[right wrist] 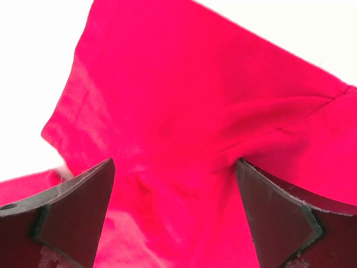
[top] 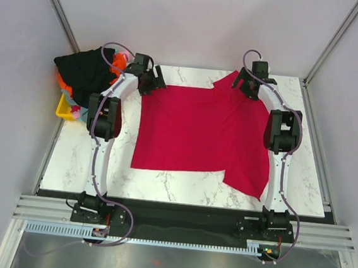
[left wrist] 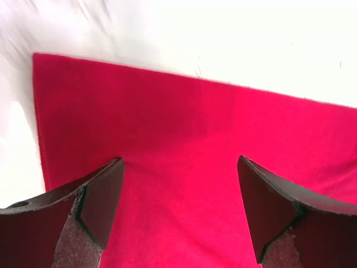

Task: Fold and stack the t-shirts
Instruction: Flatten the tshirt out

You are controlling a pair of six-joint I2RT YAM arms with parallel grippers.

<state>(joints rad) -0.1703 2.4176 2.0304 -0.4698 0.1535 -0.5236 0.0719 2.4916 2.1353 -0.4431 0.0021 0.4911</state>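
Observation:
A crimson red t-shirt [top: 201,133] lies spread flat on the marble table [top: 88,157]. My left gripper [top: 151,80] hangs open over its far left corner; the left wrist view shows the shirt corner [left wrist: 184,145] between the spread fingers [left wrist: 103,201]. My right gripper [top: 246,82] hangs open over the far right sleeve [top: 228,83]; the right wrist view shows the wrinkled sleeve [right wrist: 189,111] between the spread fingers [right wrist: 273,218]. A heap of shirts with a black one [top: 87,68] on top and orange [top: 118,61] showing sits at the far left.
A small yellow bin [top: 64,107] stands at the table's left edge under the heap. Grey walls and metal frame posts close in the table on three sides. The near right sleeve [top: 251,176] lies by the right arm.

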